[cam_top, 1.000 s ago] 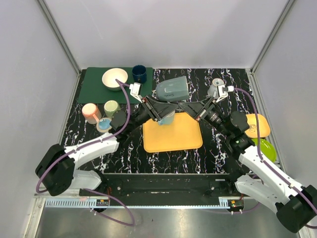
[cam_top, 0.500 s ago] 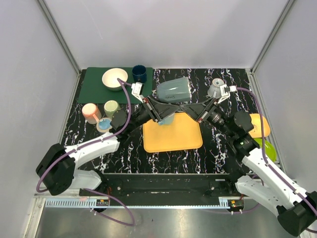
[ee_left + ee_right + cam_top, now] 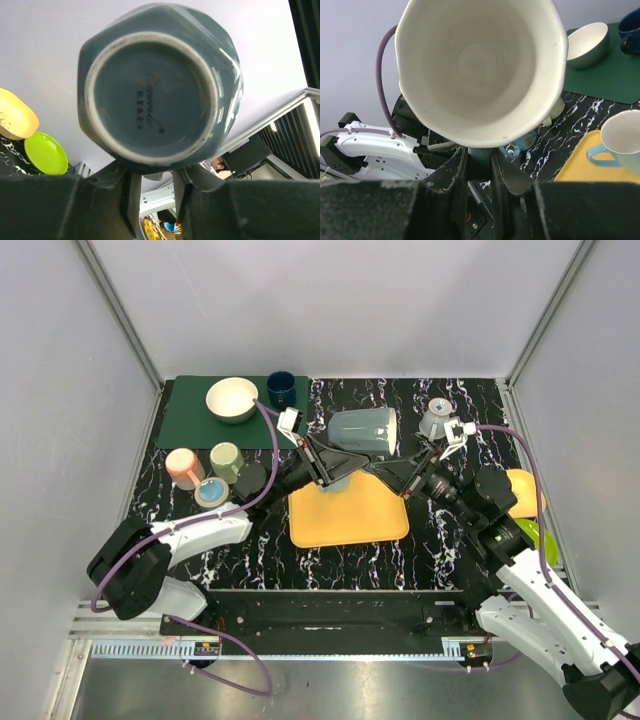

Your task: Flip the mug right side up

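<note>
A grey-blue mug (image 3: 362, 432) hangs in the air above the far edge of the orange tray (image 3: 370, 515), lying on its side with its mouth to the right. The left wrist view shows its base (image 3: 155, 85). The right wrist view looks into its cream inside (image 3: 480, 65). My left gripper (image 3: 330, 465) has its jaws nearly together, tips against the mug's underside near the base (image 3: 157, 175). My right gripper (image 3: 395, 472) is shut on the mug's handle below the rim (image 3: 480, 150).
A light blue cup (image 3: 337, 482) stands on the tray. A green mat (image 3: 190, 420) at the far left bears a cream bowl (image 3: 232, 398) and a dark blue cup (image 3: 281, 388). Pink (image 3: 184, 466) and pale green (image 3: 225, 457) cups stand left. A yellow dish (image 3: 525, 490) and green plate (image 3: 535, 537) lie right.
The mug has moved a little right and toward me and turned further onto its side. Both grippers moved right with it.
</note>
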